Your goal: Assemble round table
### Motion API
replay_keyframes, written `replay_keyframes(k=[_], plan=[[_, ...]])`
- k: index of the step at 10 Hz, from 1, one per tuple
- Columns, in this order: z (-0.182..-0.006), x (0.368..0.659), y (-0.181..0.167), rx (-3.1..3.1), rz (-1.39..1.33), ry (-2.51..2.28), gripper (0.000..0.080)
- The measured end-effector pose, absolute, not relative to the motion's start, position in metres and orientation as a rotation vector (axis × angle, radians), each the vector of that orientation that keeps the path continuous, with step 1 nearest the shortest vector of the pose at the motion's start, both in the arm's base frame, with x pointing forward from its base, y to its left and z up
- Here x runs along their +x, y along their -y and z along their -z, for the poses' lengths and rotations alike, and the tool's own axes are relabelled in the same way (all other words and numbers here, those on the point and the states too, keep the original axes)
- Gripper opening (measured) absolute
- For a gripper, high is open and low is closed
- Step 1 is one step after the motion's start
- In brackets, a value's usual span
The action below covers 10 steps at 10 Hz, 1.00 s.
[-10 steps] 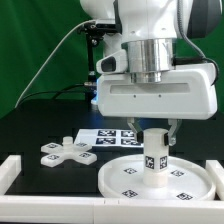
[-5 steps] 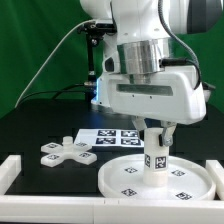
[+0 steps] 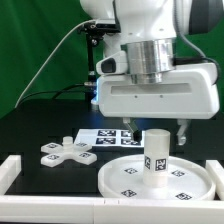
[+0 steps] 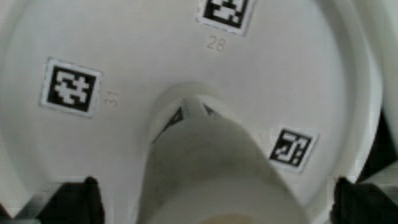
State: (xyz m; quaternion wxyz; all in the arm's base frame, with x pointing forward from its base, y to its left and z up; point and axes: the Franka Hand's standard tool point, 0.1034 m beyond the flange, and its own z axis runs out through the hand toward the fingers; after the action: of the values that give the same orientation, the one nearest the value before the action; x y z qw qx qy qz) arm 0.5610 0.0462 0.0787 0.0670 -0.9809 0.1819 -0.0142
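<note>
The large round disc [image 3: 125,178] lies flat at the front of the table. The short thick leg [image 3: 157,157] stands upright on its middle, tag facing the camera. My gripper [image 3: 155,133] is open, its fingers [image 3: 182,134] wide apart on either side of the leg's top and not touching it. In the wrist view the leg [image 4: 222,155] rises from the disc [image 4: 125,50] between the two dark fingertips [image 4: 80,203], with a gap on each side; the gripper [image 4: 222,205] is centred over it. The cross-shaped base [image 3: 62,152] lies on the black table at the exterior view's left.
The marker board [image 3: 108,135] lies behind the disc. A white border rim [image 3: 12,172] runs along the front and sides of the table. A green backdrop and a cable are behind the arm.
The gripper was closed round the leg and twisted at the wrist half a second ago. It has now turned back square and its fingers have opened away from the leg.
</note>
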Motion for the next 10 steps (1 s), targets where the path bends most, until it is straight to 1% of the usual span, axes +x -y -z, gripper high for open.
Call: replay_keyframes(k=[1,3,5,7,10], plan=[[-0.0783,0.5609,-0.0442,-2.963,0.046,-0.514,0.0649],[-0.0783,0.5609,-0.0437,-2.996,0.060,-0.297,0.0649],[-0.0774,0.5638,-0.0416,-3.059,0.173,0.260,0.0649],[-0.0749,0.5636,-0.0391,-3.027,0.185,0.700,0.0649],[-0.0747,0.5634,-0.0394,-3.030,0.184,0.667,0.0625]])
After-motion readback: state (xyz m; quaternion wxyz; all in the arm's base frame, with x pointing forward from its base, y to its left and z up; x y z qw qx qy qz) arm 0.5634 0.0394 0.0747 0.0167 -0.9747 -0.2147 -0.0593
